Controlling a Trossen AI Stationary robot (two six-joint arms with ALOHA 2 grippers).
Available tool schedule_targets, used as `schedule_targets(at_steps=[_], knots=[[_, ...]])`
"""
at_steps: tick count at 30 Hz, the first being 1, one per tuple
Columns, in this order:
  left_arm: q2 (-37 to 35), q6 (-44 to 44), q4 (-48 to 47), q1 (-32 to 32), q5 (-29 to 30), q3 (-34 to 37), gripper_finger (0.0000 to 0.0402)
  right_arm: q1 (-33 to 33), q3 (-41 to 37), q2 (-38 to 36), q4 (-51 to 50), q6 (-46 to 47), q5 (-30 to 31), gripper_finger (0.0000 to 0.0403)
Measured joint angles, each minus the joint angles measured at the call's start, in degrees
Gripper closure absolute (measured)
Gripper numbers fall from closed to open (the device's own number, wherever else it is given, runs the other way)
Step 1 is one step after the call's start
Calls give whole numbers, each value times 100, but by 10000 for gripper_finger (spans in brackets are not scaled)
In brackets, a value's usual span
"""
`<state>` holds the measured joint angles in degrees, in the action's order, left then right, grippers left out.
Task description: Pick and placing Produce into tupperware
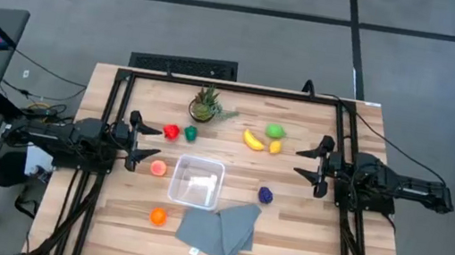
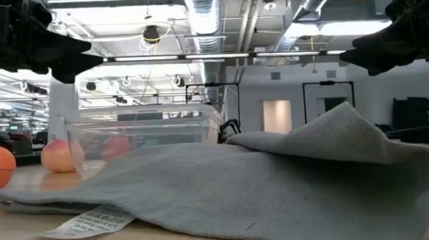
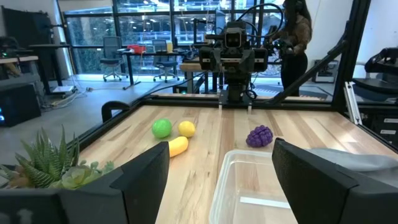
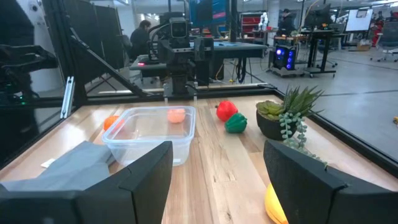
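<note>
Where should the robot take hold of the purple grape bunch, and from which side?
Grip the purple grape bunch across its rounded middle, coming straight down from above. It sits alone on bare wood, apart from the grey cloth and tupperware. The right hand, open and nearest, probably suits best.

A pale planked wooden table (image 1: pixel 301 238) was seen, smooth and matt; a clear square plastic tupperware (image 1: pixel 196 182) looked glossy, and a folded grey cloth (image 1: pixel 219 228) coarsely woven.
</note>
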<state>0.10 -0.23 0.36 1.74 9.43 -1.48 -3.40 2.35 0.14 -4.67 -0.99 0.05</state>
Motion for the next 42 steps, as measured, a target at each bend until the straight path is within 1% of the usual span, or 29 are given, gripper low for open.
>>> schedule_targets(at_steps=[24,27,31,33,37,42], knots=[[1,-4,2,2,-1,0,127,-2,-2,0,0,-2,-2,127],[2,-152,16,2,0,0,127,-2,0,0,-1,-2,-2,127],[1,-864,33,1,0,2,127,-2,0,0,-2,-2,0,127],[1,-1489,35,2,-1,2,127,0,0,0,-1,-2,0,127],[2,-3062,66,2,36,5,127,-1,0,0,-2,-2,-1,127],[2,-4257,104,2,252,7,127,-2,-1,0,0,-71,0,127]])
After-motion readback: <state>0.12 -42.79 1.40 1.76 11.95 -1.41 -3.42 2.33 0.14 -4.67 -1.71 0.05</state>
